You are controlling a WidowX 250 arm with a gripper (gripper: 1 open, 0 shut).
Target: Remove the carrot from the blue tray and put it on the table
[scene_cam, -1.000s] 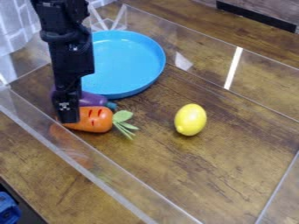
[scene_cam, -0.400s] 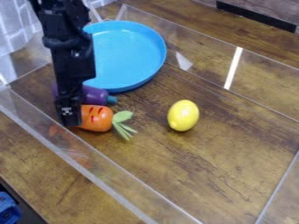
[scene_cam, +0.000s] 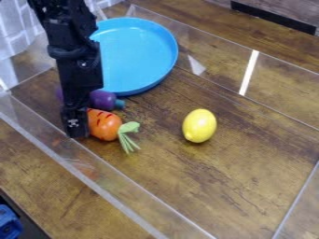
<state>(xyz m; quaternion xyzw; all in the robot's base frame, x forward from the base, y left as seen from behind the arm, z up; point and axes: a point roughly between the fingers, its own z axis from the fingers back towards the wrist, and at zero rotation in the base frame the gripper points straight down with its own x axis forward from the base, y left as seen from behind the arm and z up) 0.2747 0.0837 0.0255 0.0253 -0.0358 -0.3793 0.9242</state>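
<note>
The table (scene_cam: 237,177), of dark glossy planks with clear walls at its edges, is seen first. At the far left the blue tray (scene_cam: 144,51) is set, and nothing is seen inside it, though its left part is hidden by the arm. The arm itself is lowered at the left with the gripper (scene_cam: 77,121) pointed straight down; the jaws are taken to be spread wide, one dark finger being visible just left of the carrot. A lemon (scene_cam: 200,125) is placed well apart to the right. An eggplant (scene_cam: 104,99) is tucked between the tray's rim and the carrot. The carrot (scene_cam: 104,125) is already found on the table, outside the tray, lying on its side with its green top pointed right.

The placing step is judged to be finished or nearly so. For the next move, a straight lift is called for, so that neither carrot nor eggplant is nudged.
</note>
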